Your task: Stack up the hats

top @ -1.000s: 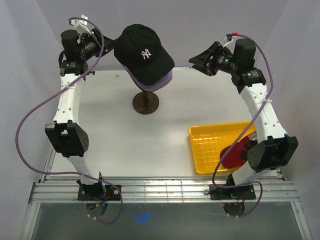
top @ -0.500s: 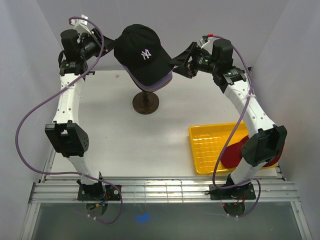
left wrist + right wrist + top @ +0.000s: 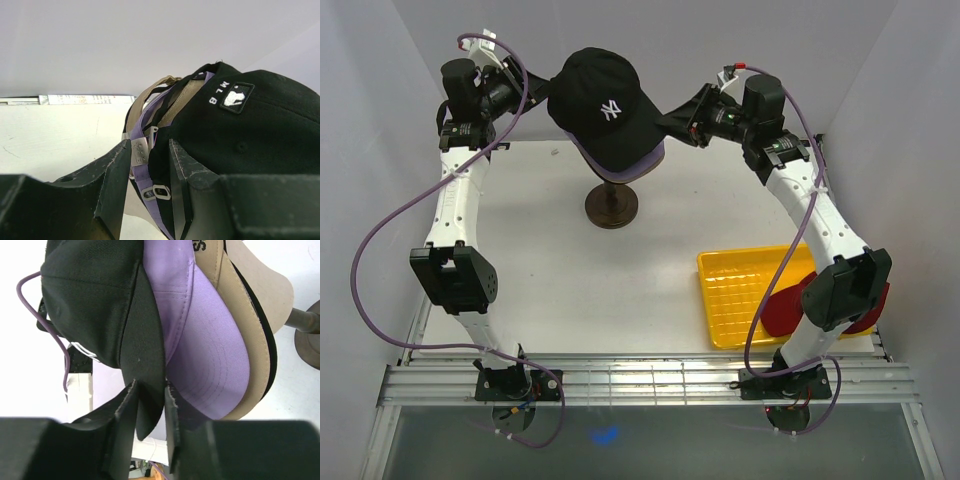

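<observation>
Nearest, at the right of the white bench [image 3: 540,260], a yellow grid-bottomed plastic tray [image 3: 735,290] lies flat. A red fabric baseball cap [image 3: 778,310] rests at its near right part, mostly hidden behind the right arm's elbow.

Farther in, at the middle, a dark wooden stand [image 3: 611,205] rises from a round foot and carries the stacked caps well above the bench. On top sits a black fabric baseball cap with a white NY [image 3: 605,105], its brim pointing right. Under it comes a lavender fabric cap [image 3: 200,330], then a tan fabric cap [image 3: 235,325], and below that the thin edge of another black brim [image 3: 270,347].

The right hand [image 3: 150,400] reaches in from the right. Its fingers stand a narrow gap apart, and the tip of the top cap's black brim fills that gap, pinched between them.

The left hand [image 3: 149,147] is at the far left, at the back of the stack. Its fingers are partly open, with the top cap's black rear edge and the lavender cap's buckled strap wedged between them.
</observation>
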You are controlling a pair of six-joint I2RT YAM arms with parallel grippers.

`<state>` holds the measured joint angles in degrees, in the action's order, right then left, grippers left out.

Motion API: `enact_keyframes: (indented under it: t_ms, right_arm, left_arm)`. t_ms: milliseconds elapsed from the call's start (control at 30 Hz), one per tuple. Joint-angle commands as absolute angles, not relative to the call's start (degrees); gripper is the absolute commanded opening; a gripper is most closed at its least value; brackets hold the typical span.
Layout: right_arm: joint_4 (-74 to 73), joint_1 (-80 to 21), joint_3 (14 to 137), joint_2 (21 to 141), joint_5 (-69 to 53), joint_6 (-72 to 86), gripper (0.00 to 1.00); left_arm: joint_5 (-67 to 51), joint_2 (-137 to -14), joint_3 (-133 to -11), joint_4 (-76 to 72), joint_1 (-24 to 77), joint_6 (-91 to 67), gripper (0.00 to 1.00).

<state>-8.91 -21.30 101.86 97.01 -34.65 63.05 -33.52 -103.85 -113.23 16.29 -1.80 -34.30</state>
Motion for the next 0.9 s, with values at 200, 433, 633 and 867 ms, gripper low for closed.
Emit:
enact_keyframes:
  t_ms: [200,433,633,867]
  right_arm:
    - [-7.73,-21.1,101.52,97.29,-32.7,62.93,0.13]
    - [-8.08,-18.28,93.7,96.68,-30.5,64.51,0.08]
    - [-9.66,-16.79,90.79,98.08,-29.36,65.22,0.08]
    - [-16.07,-16.08,94.82,102.74,-28.92,63.82,0.08]
  left_arm:
    - [-35.33,-103.8,-113.29,18.28,-1.05,-33.22,0.46]
    - [-35.68,-103.97,-113.55,18.28,-1.05,-33.49,0.47]
    - [-35.6,-104.06,-113.12,18.46,-1.05,-33.57,0.47]
    - [-35.33,-104.06,-112.85,18.63,-0.97,-33.49,0.48]
